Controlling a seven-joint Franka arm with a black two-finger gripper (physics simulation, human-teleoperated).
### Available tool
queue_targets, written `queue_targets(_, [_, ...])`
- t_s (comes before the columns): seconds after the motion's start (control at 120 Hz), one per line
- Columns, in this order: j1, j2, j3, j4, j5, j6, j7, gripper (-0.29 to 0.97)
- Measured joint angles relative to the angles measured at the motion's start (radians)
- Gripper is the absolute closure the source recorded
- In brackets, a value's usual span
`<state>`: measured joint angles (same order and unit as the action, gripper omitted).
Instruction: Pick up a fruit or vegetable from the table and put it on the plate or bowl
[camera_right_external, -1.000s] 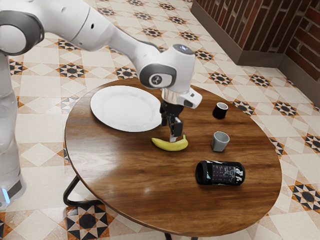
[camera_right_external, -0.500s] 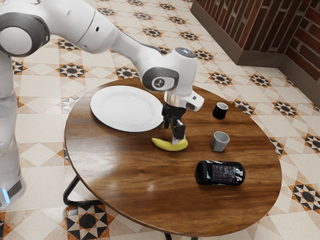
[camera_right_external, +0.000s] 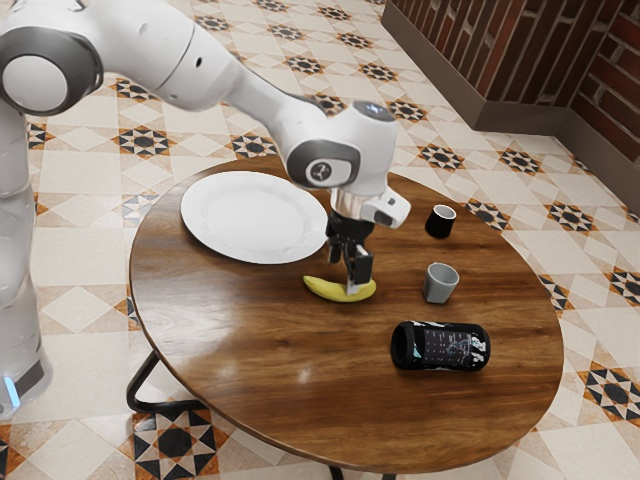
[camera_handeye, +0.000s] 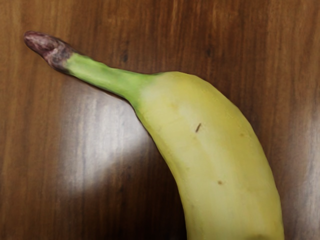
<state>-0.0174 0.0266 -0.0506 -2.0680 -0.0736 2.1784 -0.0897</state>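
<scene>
A yellow banana (camera_right_external: 325, 288) lies on the round wooden table (camera_right_external: 250, 350), just off the white plate (camera_right_external: 250, 215) toward the exterior view's right. My gripper (camera_right_external: 350, 276) points straight down over the banana's right half, open, with one finger in front of the fruit and one behind it, low around it. In the wrist view the banana (camera_handeye: 215, 165) sits very close under my hand, its green stem (camera_handeye: 100, 75) with a dark tip lying on the wood. The plate holds nothing.
A small black cup (camera_right_external: 440, 220) and a grey cup (camera_right_external: 439, 282) stand to the exterior view's right of the banana. A dark patterned can (camera_right_external: 440, 346) lies on its side nearer the front. The table's edge curves around all of them.
My hand has come down and shifted slightly right over the banana, so the fingers now reach around it. The banana and the plate have stayed put.
</scene>
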Motion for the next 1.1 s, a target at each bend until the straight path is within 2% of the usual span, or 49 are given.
queue_targets(0.3, [-0.013,0.02,0.001,0.001,-0.004,0.009,0.0,0.02])
queue_targets(0.75, [-0.005,0.027,0.001,0.001,-0.008,0.016,-0.002,0.48])
queue_targets(0.933, [-0.001,0.003,-0.002,0.001,-0.002,0.014,-0.009,0.58])
queue_targets(1.1, [0.002,-0.11,-0.01,0.001,0.003,-0.024,-0.013,0.54])
